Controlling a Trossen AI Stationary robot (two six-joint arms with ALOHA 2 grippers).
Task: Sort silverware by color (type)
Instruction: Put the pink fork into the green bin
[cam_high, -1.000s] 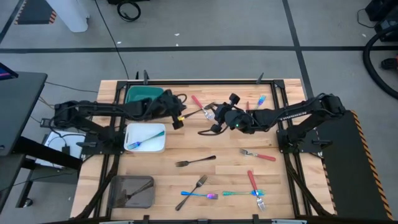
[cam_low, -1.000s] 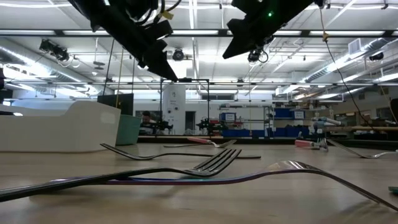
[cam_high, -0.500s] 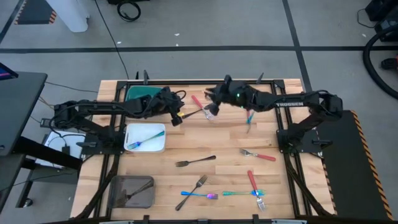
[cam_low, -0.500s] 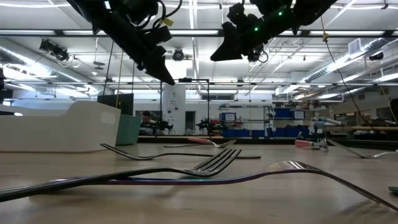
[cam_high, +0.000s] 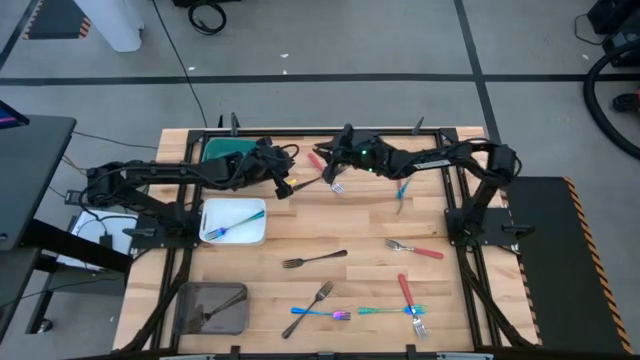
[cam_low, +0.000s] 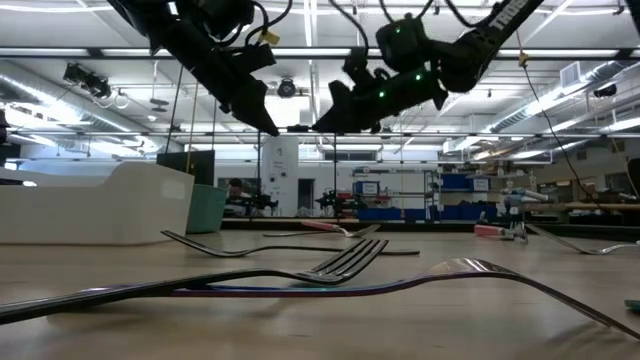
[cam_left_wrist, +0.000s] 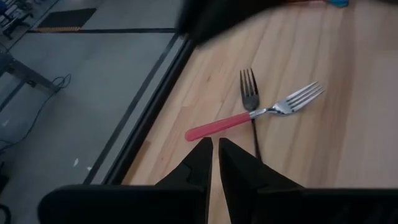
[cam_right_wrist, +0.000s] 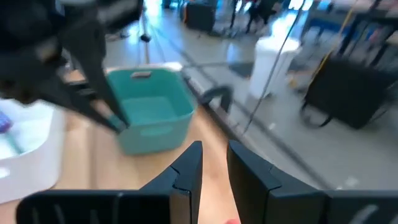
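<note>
Swinging further toward upper centre, right pincer (cam_high: 335, 166) now hangs empty, narrowly parted, near left pincer (cam_high: 285, 189), pressed together; left wrist view reveals red-handled fork (cam_left_wrist: 252, 116) crossing dark fork (cam_left_wrist: 250, 102) on bench (cam_high: 300, 240).

- Left arm: extended from the left toward centre across the middle third of the high view.
- Left gripper (cam_high: 284, 187): just left of centre, middle third of the high view; fingers (cam_left_wrist: 200, 163) nearly closed, only a thin gap between them, nothing held.
- Right arm: folded back from the right side, reaching leftward along the middle third of the high view.
- Right gripper (cam_high: 325, 166): just above centre, close to the left gripper; fingers (cam_right_wrist: 189, 165) slightly parted, nothing held.
</note>
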